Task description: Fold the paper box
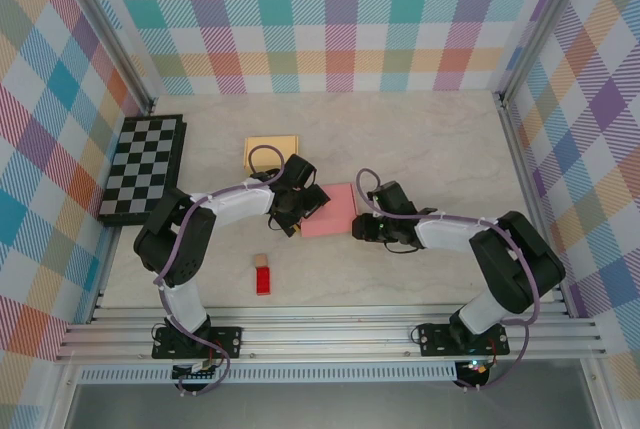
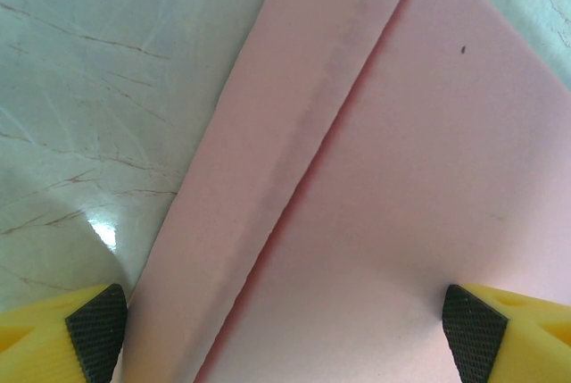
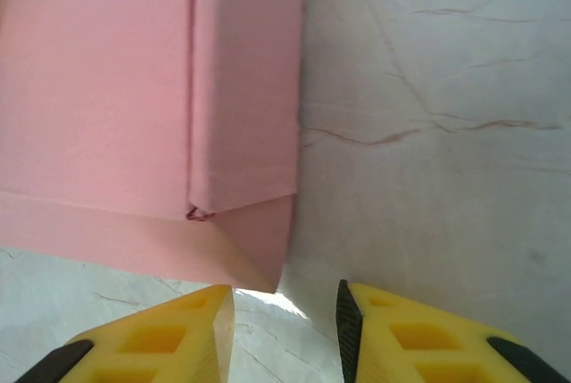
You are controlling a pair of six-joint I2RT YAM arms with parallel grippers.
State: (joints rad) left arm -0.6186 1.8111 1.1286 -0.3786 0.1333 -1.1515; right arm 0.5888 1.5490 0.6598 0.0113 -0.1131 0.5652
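Folding the pink paper box [image 1: 330, 211] on the table [image 1: 430, 149].
Left gripper [image 2: 285, 325] wide open astride a flap; right gripper [image 3: 285, 312] partly open, empty: press creases squarely.

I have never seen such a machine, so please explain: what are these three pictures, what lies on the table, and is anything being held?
The top picture looks down on two robot arms bolted at the table's near edge. The other two come from cameras on their wrists, so each arm's own yellow fingers show at the bottom. Between the arms lies a pink paper box. Also on the table: a chessboard, a tan box and a small red block. The left gripper is wide open, its fingers straddling the pink box. The right gripper sits just off the box's corner, holding nothing.
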